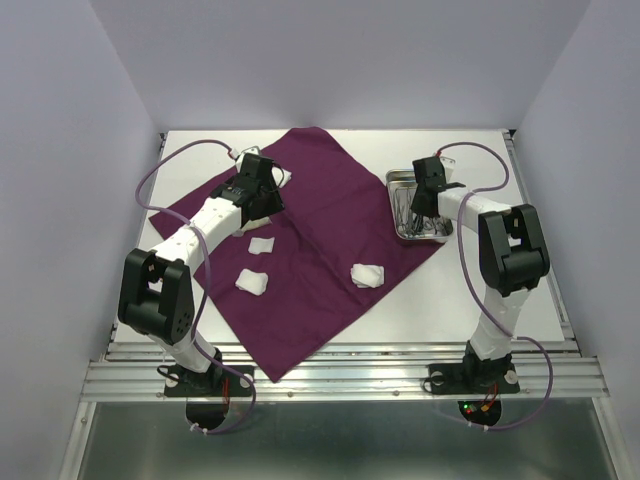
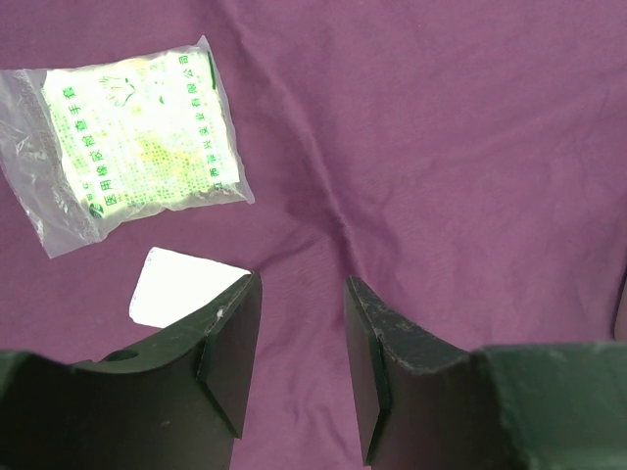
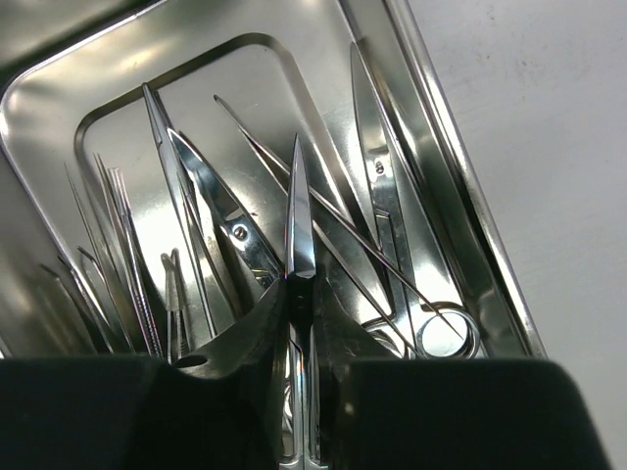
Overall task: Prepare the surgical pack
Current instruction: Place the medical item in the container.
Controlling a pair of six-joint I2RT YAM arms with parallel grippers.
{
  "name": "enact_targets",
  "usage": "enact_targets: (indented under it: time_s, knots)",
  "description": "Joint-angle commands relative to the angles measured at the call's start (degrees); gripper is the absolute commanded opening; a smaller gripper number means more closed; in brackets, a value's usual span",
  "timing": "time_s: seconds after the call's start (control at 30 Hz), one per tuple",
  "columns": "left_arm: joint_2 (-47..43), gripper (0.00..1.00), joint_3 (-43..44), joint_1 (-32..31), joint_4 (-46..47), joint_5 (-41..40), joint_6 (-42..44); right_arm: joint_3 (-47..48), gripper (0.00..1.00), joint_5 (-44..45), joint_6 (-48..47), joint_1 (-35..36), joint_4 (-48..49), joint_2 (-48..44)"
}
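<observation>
The deep-purple cloth (image 1: pixel 320 215) lies spread flat on the table. Four white gauze wads lie on it. My left gripper (image 1: pixel 262 178) is open and empty just above the cloth's far left part (image 2: pixel 441 147), its fingers (image 2: pixel 230 343) apart. My right gripper (image 1: pixel 422 203) is inside the steel tray (image 1: pixel 395 180) and shut on a pointed silver instrument (image 3: pixel 299 220) that sticks out past its fingertips. Scissors (image 3: pixel 392 235) and several thin instruments lie in the tray (image 3: pixel 118 69) beneath it.
A clear plastic packet with green print (image 2: pixel 137 137) lies on the cloth ahead and to the left of my left gripper, with a white gauze piece (image 2: pixel 176 279) next to the left finger. The tray stands on the cloth's right corner beside bare white table (image 3: pixel 549 147).
</observation>
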Motion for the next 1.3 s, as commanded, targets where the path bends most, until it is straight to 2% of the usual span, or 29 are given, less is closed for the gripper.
enact_targets:
  time_s: [0.0, 0.4, 0.67, 1.07, 1.27]
  knots:
    - [-1.5, 0.50, -0.2, 0.1, 0.7, -1.0, 0.9, 1.5, 0.14, -2.0, 0.2, -0.3, 1.6, -0.3]
    - [-1.4, 0.50, -0.6, 0.1, 0.9, -0.9, 0.7, 0.7, 0.11, -7.7, -3.7, -0.3, 5.2, -1.2]
    - [-1.1, 0.50, -0.7, 0.1, 1.1, -0.6, 0.6, -1.6, 0.29, -9.4, -7.8, 0.3, 9.0, -3.9]
    - [-1.6, 0.49, -1.1, 0.1, 1.2, -0.5, 0.5, -4.6, 0.34, -16.1, -9.6, 1.3, 14.2, -7.5]
    - [-1.5, 0.49, -1.1, 0.1, 1.4, -0.2, 0.7, -4.7, 0.33, -10.9, -8.8, 1.3, 13.4, -11.0]
